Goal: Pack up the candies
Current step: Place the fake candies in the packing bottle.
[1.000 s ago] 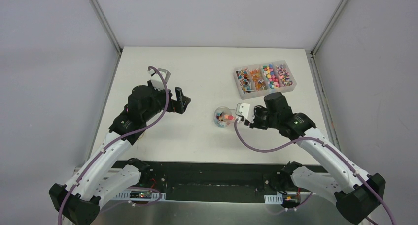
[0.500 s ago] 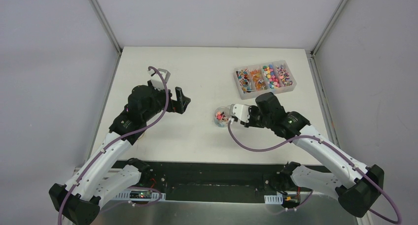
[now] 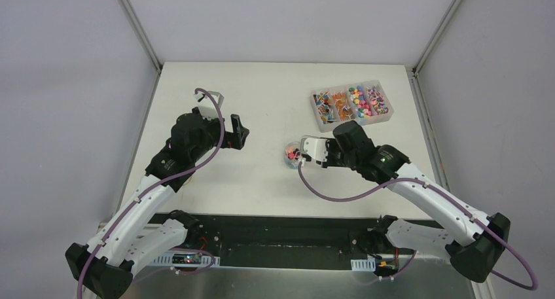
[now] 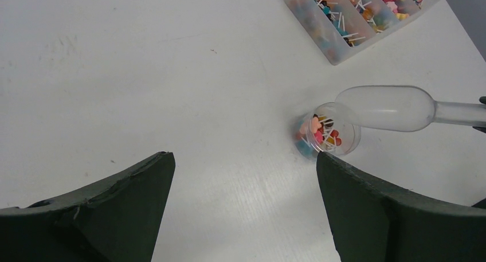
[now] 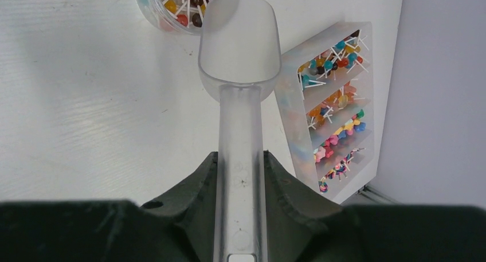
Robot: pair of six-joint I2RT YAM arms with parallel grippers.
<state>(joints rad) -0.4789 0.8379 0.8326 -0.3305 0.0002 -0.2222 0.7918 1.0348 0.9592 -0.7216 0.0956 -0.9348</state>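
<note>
On my left, the left end effector (image 3: pixel 229 118) hangs over bare counter (image 3: pixel 262 89) with its jaws spread wide, holding and touching nothing. From it, at about 4 o'clock in the top view, the small clear jar (image 4: pixel 326 137) stands upright, already partly filled with candies (image 4: pixel 321 137). I judge them to be light, hard and quick to roll. Many carry thin white sticks that will tangle, and each is far too small for me to pinch. I would move them by the scoopful and take hold of the tool only, well back on its handle. The clear scoop (image 5: pixel 239 50) lies with its lip over the jar's rim at the jar's 3 o'clock side. Its bowl looks empty, and I cannot tell whether lip and rim touch. The right end effector (image 5: pixel 240 176) is closed narrow on the scoop's handle, one jaw on each side. The rest of the candies sit sorted in the compartments of the clear tray (image 3: pixel 357 121), at about 1 o'clock from the jar and near the counter's right edge.
</note>
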